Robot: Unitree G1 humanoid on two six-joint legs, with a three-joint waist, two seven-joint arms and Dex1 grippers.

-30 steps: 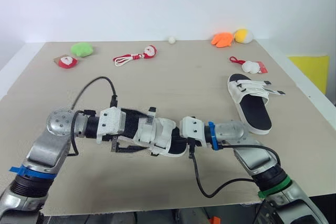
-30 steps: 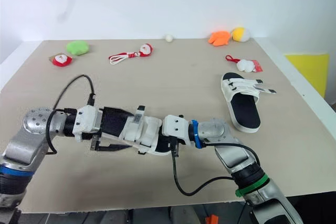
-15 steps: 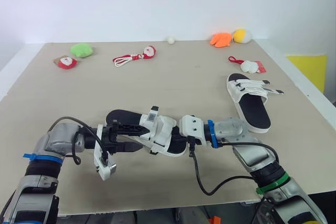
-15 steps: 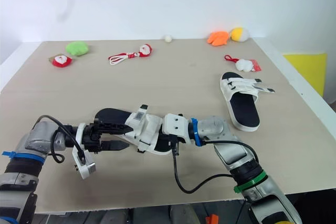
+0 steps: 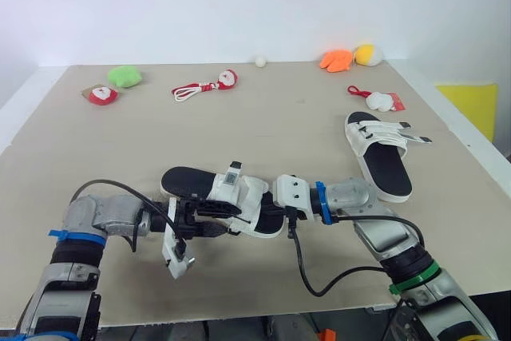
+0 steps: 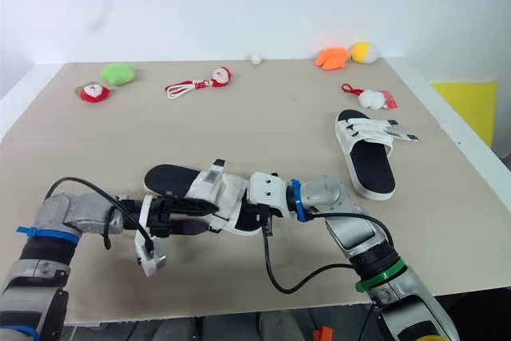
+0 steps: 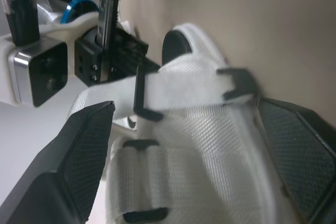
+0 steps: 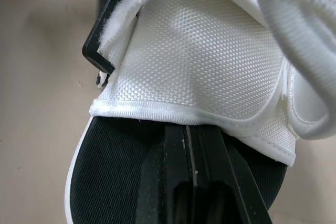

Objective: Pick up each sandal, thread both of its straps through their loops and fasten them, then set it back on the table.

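A white-strapped sandal (image 5: 192, 182) with a black footbed lies near the table's front. My right gripper (image 5: 270, 218) is shut at its toe end, its fingers (image 8: 192, 178) lying on the footbed under the white mesh upper. My left gripper (image 5: 217, 218) points at the sandal from the left and is open. Its two fingers (image 7: 79, 166) stand wide on either side of the straps (image 7: 184, 85), and one strap passes through a black loop. The second sandal (image 5: 382, 153) lies at the right, its strap ends hanging loose.
Small toys line the back of the table: a green plush (image 5: 125, 76), a red Santa toy (image 5: 101, 94), a Santa on a red-white cord (image 5: 204, 85), a white ball (image 5: 260, 61), an orange plush (image 5: 338, 59), a yellow plush (image 5: 370, 54). A Santa keychain (image 5: 382, 101) lies behind the second sandal.
My left arm came down and turned, uncovering the sandal's heel, and its open gripper moved right up to the straps. The right gripper stayed shut at the toe end.
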